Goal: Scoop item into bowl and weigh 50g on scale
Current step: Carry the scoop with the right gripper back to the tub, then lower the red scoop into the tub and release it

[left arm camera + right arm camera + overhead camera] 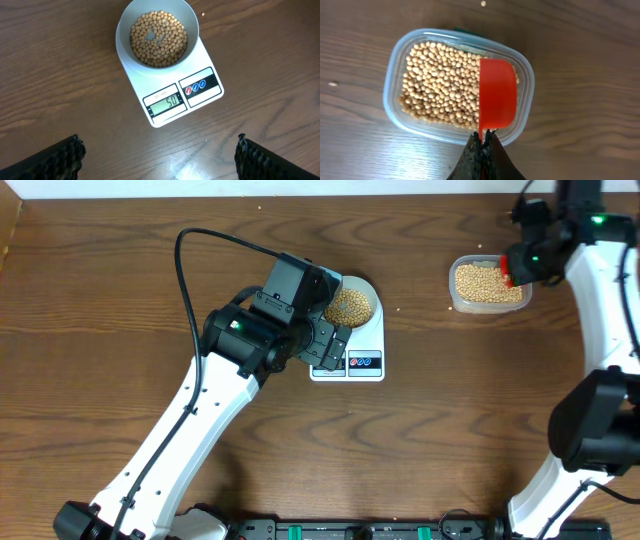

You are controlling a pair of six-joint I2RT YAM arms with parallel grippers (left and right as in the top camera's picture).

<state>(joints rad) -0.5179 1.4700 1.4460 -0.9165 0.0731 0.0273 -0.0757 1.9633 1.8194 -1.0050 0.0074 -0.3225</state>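
Beans (159,39) sit in the bowl (124,27) on the scale (145,85), and its screen (167,101) shows 50, so no more seem needed. The right hand (482,145) squeezes the red scoop (497,95) over the clear tub (395,60); the left hand (160,150) hangs wide open above the scale. Best not to bump the bowl.

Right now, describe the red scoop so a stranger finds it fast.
On the wooden table, find the clear tub of tan beans at the right. Over them hangs the scoop, held in the right gripper's jaws: bright red, unlike anything beside it.
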